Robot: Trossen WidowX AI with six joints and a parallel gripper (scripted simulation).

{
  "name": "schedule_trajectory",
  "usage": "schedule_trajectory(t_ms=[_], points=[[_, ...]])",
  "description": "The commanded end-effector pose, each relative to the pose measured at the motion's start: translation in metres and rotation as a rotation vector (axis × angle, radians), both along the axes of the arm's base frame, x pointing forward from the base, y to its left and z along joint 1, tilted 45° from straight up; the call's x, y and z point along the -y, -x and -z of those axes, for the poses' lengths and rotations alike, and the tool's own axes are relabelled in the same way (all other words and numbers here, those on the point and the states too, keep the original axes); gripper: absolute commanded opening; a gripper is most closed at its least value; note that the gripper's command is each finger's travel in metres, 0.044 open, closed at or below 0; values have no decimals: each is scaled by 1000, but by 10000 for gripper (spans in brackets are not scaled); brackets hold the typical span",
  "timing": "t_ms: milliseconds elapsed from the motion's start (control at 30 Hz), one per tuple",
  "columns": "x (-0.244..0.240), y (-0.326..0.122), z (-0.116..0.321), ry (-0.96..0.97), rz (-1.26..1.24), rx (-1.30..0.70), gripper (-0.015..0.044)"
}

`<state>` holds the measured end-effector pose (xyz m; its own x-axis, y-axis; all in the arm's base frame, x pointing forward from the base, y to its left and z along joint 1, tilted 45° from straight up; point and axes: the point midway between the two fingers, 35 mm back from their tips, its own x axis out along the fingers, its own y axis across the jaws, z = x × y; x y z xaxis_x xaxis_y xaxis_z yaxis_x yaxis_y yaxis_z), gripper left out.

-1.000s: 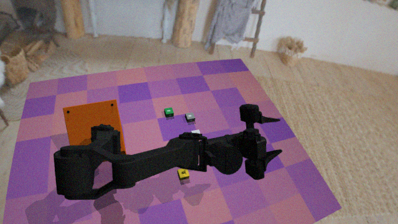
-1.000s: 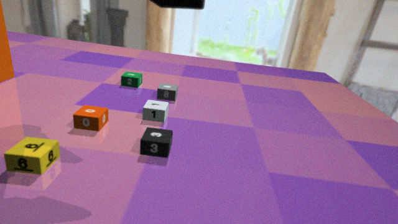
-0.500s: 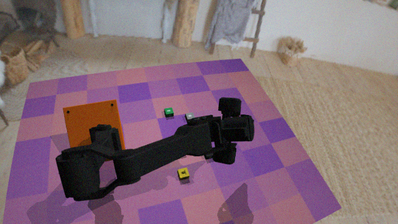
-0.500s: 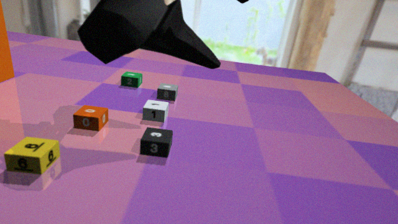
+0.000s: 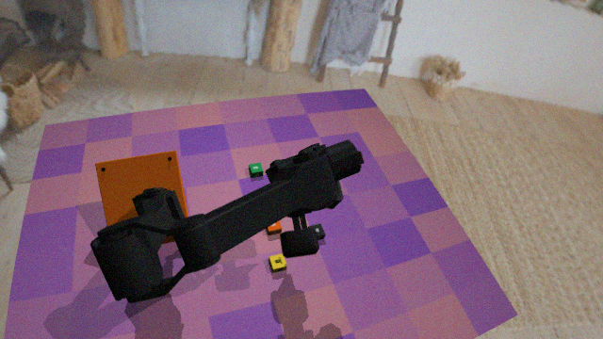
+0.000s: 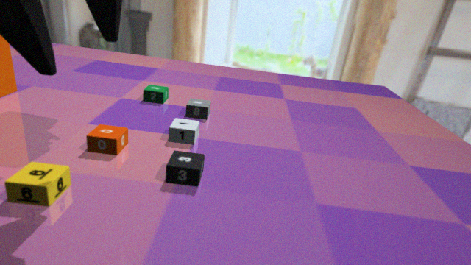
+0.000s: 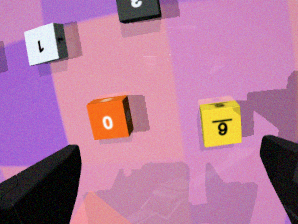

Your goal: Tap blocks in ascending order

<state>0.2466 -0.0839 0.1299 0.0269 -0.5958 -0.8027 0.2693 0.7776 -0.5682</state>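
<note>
The orange 0 block (image 5: 274, 229) (image 6: 107, 140) (image 7: 110, 119) and yellow 6 block (image 5: 277, 263) (image 6: 38, 183) (image 7: 220, 125) lie on the mat. The white 1 block (image 6: 184, 131) (image 7: 45, 45) and black 3 block (image 5: 319, 231) (image 6: 185, 168) (image 7: 139, 11) lie beyond them in the wrist view, the black one cut off by its top edge. The green 2 block (image 5: 255, 169) (image 6: 155, 94) and grey 8 block (image 6: 198, 109) are farther back. The arm hides the white and grey blocks in the top view. My gripper (image 6: 80, 55) (image 7: 174, 151) is open and empty, above the mat, touching no block.
The checkered purple and pink mat (image 5: 415, 306) (image 6: 368, 140) bears the blocks. An orange pedestal (image 5: 138, 184) (image 6: 5, 70) stands under the arm's base. The black arm (image 5: 250, 212) stretches over the mat and casts shadows on it.
</note>
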Motion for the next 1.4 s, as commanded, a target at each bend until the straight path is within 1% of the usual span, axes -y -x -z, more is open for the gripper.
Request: schedule_trajectory(t_ms=[0,767,833,1000,1367], points=[[3,25,-23,128,-31,-188,400],[3,25,-23,128,-31,-188,400],[-3,20,-16,126,-32,-187,400],[-47,-1,29,124,-31,-186,400],[-48,-1,31,125,-31,-186,400]])
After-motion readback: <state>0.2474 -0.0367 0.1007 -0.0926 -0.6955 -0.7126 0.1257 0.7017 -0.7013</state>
